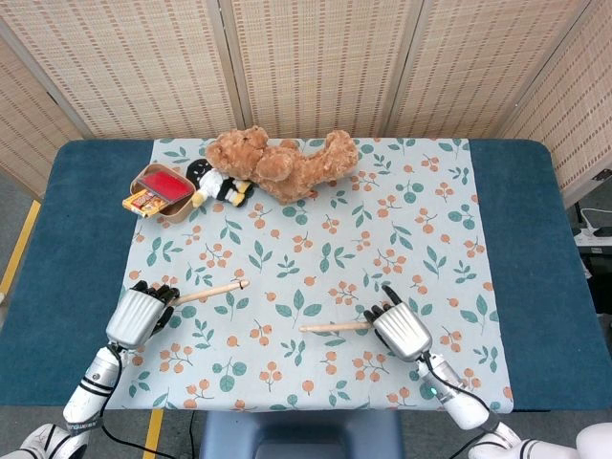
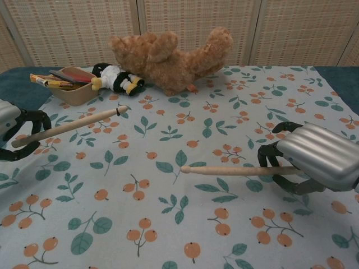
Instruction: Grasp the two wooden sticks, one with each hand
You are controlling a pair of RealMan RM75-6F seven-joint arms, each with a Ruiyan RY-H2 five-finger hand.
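Note:
Two pale wooden sticks are held above the leaf-patterned cloth (image 1: pixel 402 229). My left hand (image 1: pixel 137 316) at the front left grips one stick (image 1: pixel 210 291) by its near end; in the chest view this stick (image 2: pixel 67 126) slants up and to the right from the left hand (image 2: pixel 14 131). My right hand (image 1: pixel 402 331) at the front right grips the other stick (image 1: pixel 330 327), which points left. In the chest view that stick (image 2: pixel 230 170) lies level, clear of the cloth, its near end hidden inside the right hand (image 2: pixel 314 159).
A brown teddy bear (image 1: pixel 282 163) lies at the back of the cloth beside a small black-and-yellow plush toy (image 1: pixel 218 184). A tan bowl (image 1: pixel 164 191) with a red lid and coloured sticks sits at the back left. The blue table (image 1: pixel 535 249) edges frame the cloth.

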